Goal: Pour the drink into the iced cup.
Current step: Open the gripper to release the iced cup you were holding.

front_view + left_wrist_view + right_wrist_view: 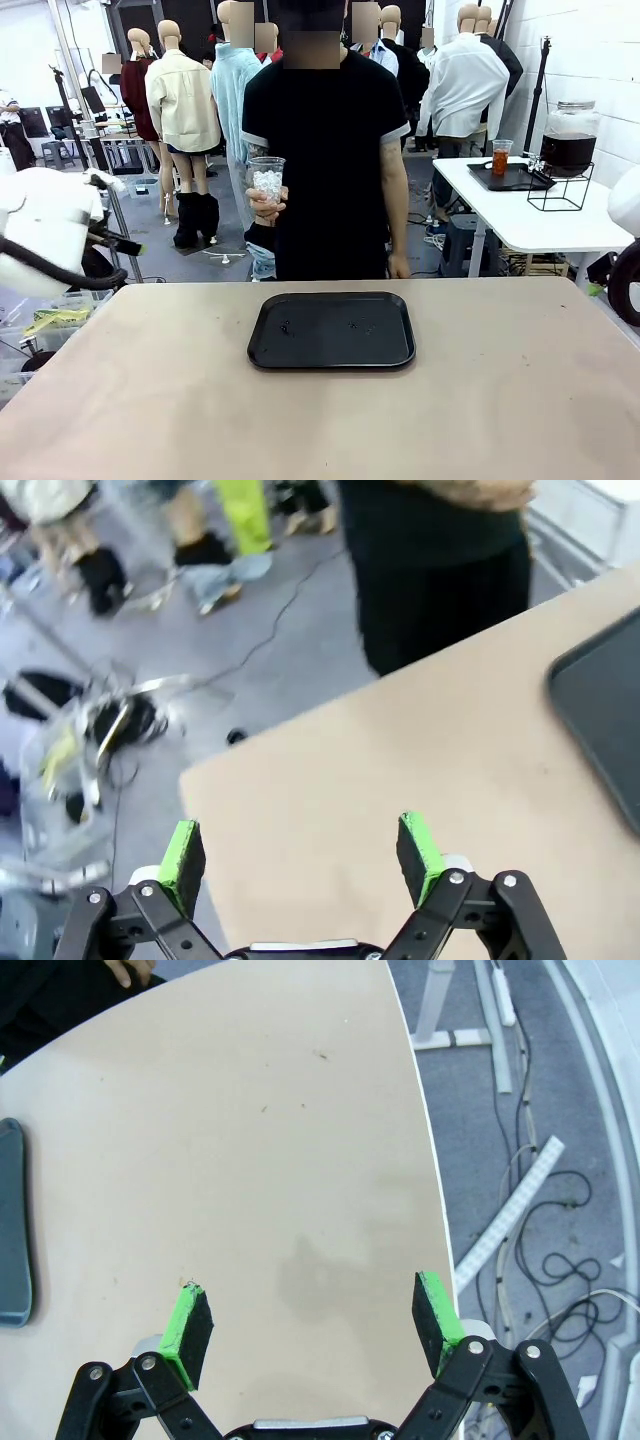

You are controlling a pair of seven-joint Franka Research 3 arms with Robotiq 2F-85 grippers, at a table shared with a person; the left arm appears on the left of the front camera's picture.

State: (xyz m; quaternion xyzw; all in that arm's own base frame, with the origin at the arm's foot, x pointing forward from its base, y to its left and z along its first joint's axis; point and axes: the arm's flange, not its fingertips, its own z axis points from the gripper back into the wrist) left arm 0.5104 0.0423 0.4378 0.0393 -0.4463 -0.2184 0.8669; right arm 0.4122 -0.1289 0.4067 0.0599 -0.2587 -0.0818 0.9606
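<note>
Looking across a big tan table (500,400) at a person (325,170) standing on the far side. Seeing a black tray (330,362) lying in the middle, likely for catching spills. Finding the left gripper (300,840) and the right gripper (310,1310) hanging over the table's sides, spread wide, pinching nothing, the left one moving fast, the right one still. Spotting the cup of ice (266,180) being held up in the person's hand (265,208), maybe for handing over. Spotting the red drink (500,162) far off on a white side table (540,215), not yet poured.

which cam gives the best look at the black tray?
Front view: the whole black tray is in frame, all four edges visible and its surface bare apart from a few specks. The left wrist view catches just one corner at its right edge; the right wrist view, a sliver at its left edge.
</note>
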